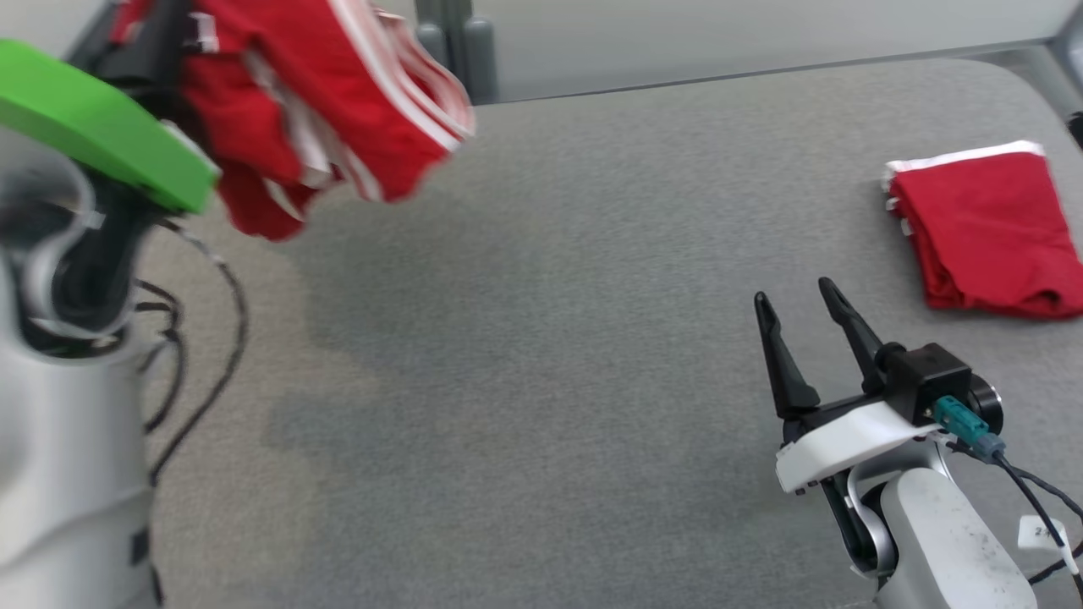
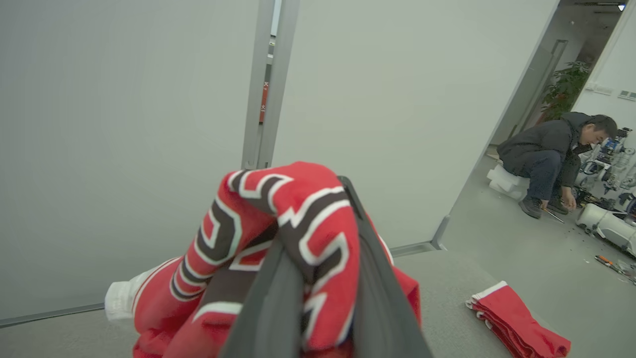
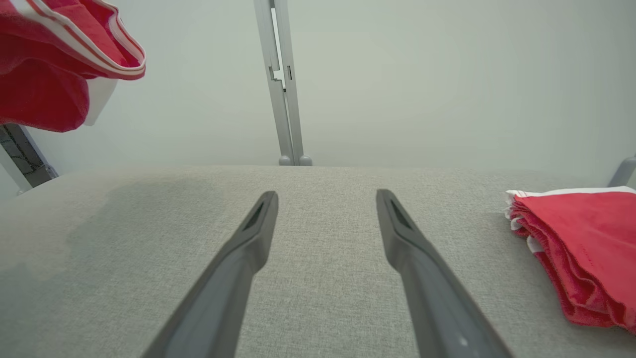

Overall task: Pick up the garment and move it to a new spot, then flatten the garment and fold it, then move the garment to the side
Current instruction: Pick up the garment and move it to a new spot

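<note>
Garment (image 1: 330,93) draped over left pincer (image 2: 323,223) pinching it, tips buried, right pincer (image 1: 794,292) spread, folded cloth (image 1: 981,228) cropped

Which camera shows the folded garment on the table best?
The head view: the folded garment is seen from above, nearly whole, white trim along its far edge. The left wrist view shows the folded garment small and cut off at the bottom; the right wrist view crops the folded garment.

Garment (image 1: 338,110) blurred, cropped above; folded cloth (image 1: 990,228) cropped rightward.
</note>
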You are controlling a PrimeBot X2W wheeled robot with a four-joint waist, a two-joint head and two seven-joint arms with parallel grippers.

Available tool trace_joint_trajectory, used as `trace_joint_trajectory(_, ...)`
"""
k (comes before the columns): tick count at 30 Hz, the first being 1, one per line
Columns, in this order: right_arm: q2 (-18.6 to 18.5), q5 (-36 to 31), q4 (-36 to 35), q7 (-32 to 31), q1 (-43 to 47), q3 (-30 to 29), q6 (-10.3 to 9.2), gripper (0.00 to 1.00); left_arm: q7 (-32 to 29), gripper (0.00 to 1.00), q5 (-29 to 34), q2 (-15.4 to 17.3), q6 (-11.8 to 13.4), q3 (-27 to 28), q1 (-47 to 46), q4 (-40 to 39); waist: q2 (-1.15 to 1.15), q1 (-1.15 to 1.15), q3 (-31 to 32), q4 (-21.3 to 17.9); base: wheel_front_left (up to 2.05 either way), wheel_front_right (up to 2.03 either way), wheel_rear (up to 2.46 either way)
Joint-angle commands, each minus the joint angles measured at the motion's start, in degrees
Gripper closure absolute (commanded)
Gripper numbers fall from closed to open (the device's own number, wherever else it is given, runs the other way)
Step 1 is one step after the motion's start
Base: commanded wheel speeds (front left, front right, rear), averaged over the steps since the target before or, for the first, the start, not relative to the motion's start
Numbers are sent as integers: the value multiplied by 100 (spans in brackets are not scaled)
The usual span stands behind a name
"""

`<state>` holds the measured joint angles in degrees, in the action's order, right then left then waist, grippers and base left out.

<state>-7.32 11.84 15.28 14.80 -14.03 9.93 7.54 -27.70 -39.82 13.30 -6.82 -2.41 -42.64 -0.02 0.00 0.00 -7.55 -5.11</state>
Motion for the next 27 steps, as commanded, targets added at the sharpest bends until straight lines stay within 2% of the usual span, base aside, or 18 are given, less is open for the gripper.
trace_joint_trajectory(1,-16,-14,-17,35,100,-51,-11,0,14,100,-42,-116,2,-122,126,-97,0,0,100,-622,0,0,0)
trace_joint_trajectory(4,-20,-30,-68,42,105,-119,-11,0,163,100,-20,-504,-6,-479,270,-241,0,0,-20,-966,0,0,0)
trace_joint_trajectory(6,12,-30,-107,33,98,-143,-11,0,427,100,302,-523,-14,-672,348,-253,0,0,-115,-1191,0,0,0)
trace_joint_trajectory(9,54,-8,-152,38,88,-176,-11,0,838,100,438,-742,-22,-955,589,11,0,0,-267,-1479,0,0,0)
trace_joint_trajectory(12,92,14,-170,40,95,-192,-11,0,1365,100,1006,-724,23,-1257,812,541,0,0,-413,-1702,0,0,0)
trace_joint_trajectory(19,160,-22,-261,39,146,-330,-11,0,2377,100,1441,-942,95,-1927,1218,2300,0,0,-596,-1747,0,0,0)
trace_joint_trajectory(20,167,-31,-268,39,140,-339,-11,0,2459,62,1473,-957,101,-2003,1214,2486,0,0,-604,-1707,0,0,0)
trace_joint_trajectory(21,165,-41,-280,39,136,-348,-11,0,2545,0,1506,-972,114,-2101,1187,2689,0,0,-607,-1636,0,0,0)
trace_joint_trajectory(27,125,-92,-331,39,203,-472,-11,0,3018,0,1253,-1025,167,-2281,1091,3105,0,0,-479,-1057,0,0,0)
